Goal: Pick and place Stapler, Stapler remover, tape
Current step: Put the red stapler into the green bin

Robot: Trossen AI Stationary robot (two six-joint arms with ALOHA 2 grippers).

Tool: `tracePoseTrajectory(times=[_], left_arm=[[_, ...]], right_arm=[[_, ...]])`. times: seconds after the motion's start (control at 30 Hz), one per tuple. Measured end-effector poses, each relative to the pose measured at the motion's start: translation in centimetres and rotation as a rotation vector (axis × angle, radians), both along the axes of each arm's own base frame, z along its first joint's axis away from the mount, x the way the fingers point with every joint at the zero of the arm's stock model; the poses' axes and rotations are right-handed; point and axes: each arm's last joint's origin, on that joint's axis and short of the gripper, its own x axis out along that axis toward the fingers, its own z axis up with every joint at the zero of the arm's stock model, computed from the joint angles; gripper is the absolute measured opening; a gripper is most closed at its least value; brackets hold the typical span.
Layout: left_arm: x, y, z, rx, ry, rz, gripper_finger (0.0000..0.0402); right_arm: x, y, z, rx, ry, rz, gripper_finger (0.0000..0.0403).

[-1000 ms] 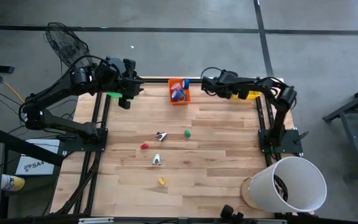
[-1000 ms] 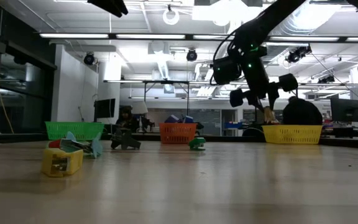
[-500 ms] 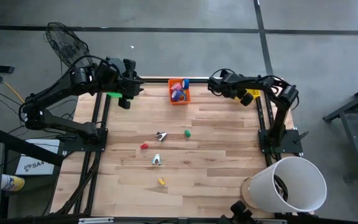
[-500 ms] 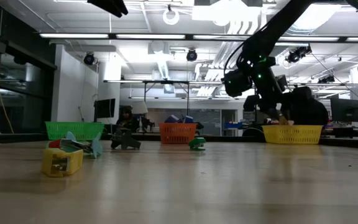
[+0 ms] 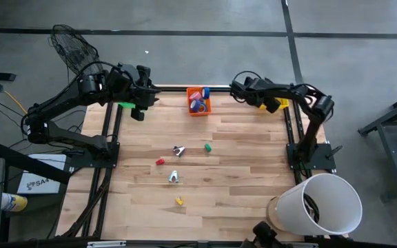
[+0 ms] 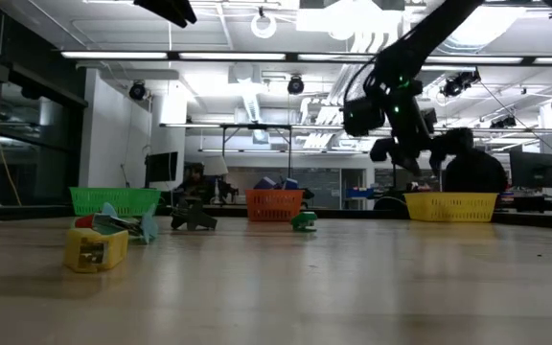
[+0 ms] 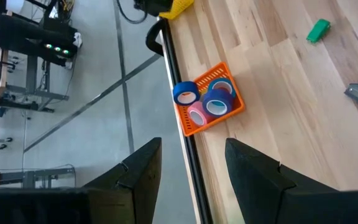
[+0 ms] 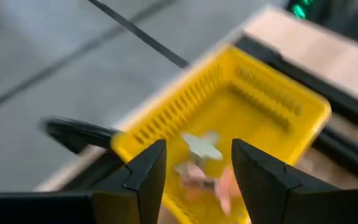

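Partly done: tape [image 7: 207, 102] sits in orange bin [image 5: 198, 100], some removers [image 8: 201, 146] in yellow bin [image 8: 278, 121], right gripper [image 5: 238, 88] open, empty beside it, left gripper [image 5: 140, 107] open, idle; several items [image 5: 176, 151] remain mid-table.

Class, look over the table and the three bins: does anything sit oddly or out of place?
One blue tape roll perches on the orange bin's rim, leaning over the edge rather than lying inside with the others. Small items, such as the green block, lie scattered mid-table. Nothing looks damaged.
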Motion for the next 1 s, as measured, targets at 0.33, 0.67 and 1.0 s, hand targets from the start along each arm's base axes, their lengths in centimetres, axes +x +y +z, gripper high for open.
tracePoseTrajectory(times=[0.33, 0.67, 1.0], left_arm=[[-0.2, -0.1, -0.3, -0.023, 0.035, 0.012, 0.0172], [-0.9, -0.3, -1.1, -0.143, 0.079, 0.099, 0.0172], [-0.5, -0.2, -4.8, -0.32, 0.146, 0.251, 0.0172]], right_arm=[[1.6, 2.6, 6.3, -0.18, 0.122, 0.289, 0.0173], [2.3, 6.7, 11.7, -0.103, 0.274, 0.798, 0.0173], [1.5, 11.2, 14.9, -0.006, 0.205, 1.29, 0.0173]])
